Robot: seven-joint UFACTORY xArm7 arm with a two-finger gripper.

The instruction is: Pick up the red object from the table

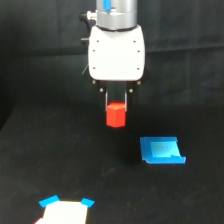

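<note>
A: The red object (115, 115) sits between the two dark fingers (106, 102) of the gripper (116, 106), which are clamped on its upper sides. Its top edge is tucked up between them and its lower half hangs below the fingertips.

B: Is it off the table (60, 165)?

A: It looks so. Its bottom edge shows clean against the black surface, though with black on black I cannot tell how far it is raised.

B: What is above the block?

A: The gripper's white body (116, 51), much wider than the block, with a grey metal wrist (116, 14) on top, reaching the upper edge of the picture.

B: And around the block?

A: Open black table on both sides. Below it and toward the exterior view's right lies a flat blue piece (161, 150), apart from the block, not touching it. Far below and toward the exterior view's left, at the bottom edge of the picture, is a pale piece with blue corners (65, 209), cut off by the frame and well apart from the block.
</note>
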